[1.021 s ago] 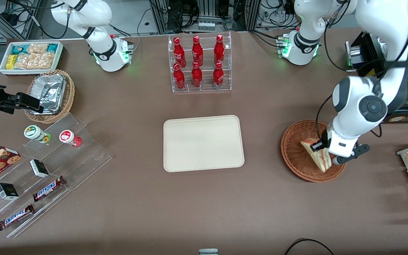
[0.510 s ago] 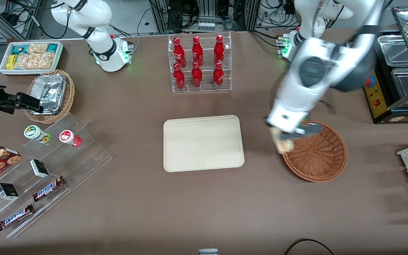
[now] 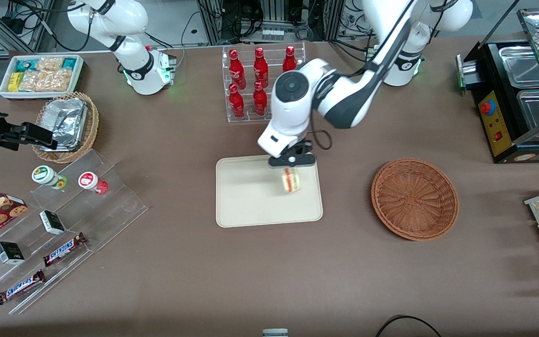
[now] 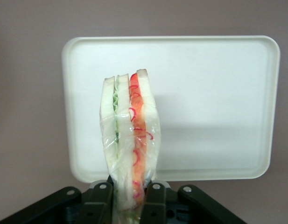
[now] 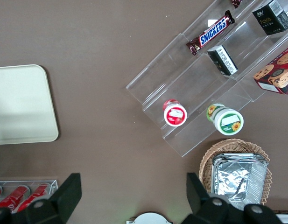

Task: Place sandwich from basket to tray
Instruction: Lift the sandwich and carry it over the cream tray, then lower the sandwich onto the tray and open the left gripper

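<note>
My left gripper (image 3: pixel 290 169) is shut on the sandwich (image 3: pixel 291 180), a plastic-wrapped wedge of white bread with red-orange and green filling. It hangs above the cream-beige tray (image 3: pixel 251 206), over the tray's end nearer the basket. In the left wrist view the black fingers (image 4: pixel 98 200) pinch the sandwich (image 4: pixel 129 135) at its base, with the tray (image 4: pixel 214 93) below it. The reddish-brown wicker basket (image 3: pixel 414 199) stands empty toward the working arm's end of the table.
A clear rack of red bottles (image 3: pixel 262 84) stands just farther from the front camera than the tray, under the arm. Toward the parked arm's end are a foil-filled wicker basket (image 3: pixel 66 124), a white snack bin (image 3: pixel 40 75) and clear shelves with snacks (image 3: pixel 59 224).
The gripper lifted the sandwich out of the basket and carried it sideways toward the parked arm's end; it now hangs over the tray. The basket is left empty.
</note>
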You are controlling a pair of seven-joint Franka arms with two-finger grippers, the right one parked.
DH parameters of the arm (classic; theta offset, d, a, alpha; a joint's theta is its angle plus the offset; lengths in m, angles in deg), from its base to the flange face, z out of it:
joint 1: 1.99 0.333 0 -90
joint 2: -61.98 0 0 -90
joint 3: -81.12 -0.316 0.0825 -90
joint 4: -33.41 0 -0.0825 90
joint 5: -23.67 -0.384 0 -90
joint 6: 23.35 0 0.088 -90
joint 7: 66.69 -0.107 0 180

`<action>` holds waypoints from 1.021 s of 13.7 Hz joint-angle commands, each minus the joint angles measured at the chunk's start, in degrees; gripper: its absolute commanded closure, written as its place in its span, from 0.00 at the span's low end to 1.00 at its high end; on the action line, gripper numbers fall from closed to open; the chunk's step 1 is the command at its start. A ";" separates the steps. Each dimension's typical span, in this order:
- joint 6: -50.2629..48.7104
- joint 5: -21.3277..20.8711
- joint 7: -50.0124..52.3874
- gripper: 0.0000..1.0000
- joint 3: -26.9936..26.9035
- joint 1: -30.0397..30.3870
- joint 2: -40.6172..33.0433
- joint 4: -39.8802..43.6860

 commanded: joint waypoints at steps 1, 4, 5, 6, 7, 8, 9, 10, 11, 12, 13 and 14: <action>6.23 0.53 1.00 1.00 -0.90 -2.52 6.58 2.92; 7.75 -0.26 1.00 1.00 -0.90 -3.49 11.52 5.47; 7.75 -0.26 1.00 1.00 -0.99 -3.67 12.66 6.52; 7.84 -0.26 1.00 1.00 -0.99 -3.67 13.89 7.57; 8.62 -0.26 1.00 1.00 -0.99 -3.67 14.69 8.28; 9.85 -0.26 1.00 1.00 -0.99 -3.76 15.30 8.46; 10.12 -0.44 1.00 1.00 -0.99 -4.19 15.31 8.29; 10.13 -0.44 0.83 1.00 -1.08 -4.54 15.40 8.20; 10.04 -0.44 0.56 0.81 -1.08 -4.55 15.40 8.11; 9.86 -0.52 0.30 0.55 -1.08 -4.55 15.31 8.11; 9.69 -0.61 0.04 0.18 -1.25 -4.55 15.31 8.03; 9.51 -0.79 0.12 0.00 -1.26 -4.55 15.22 8.02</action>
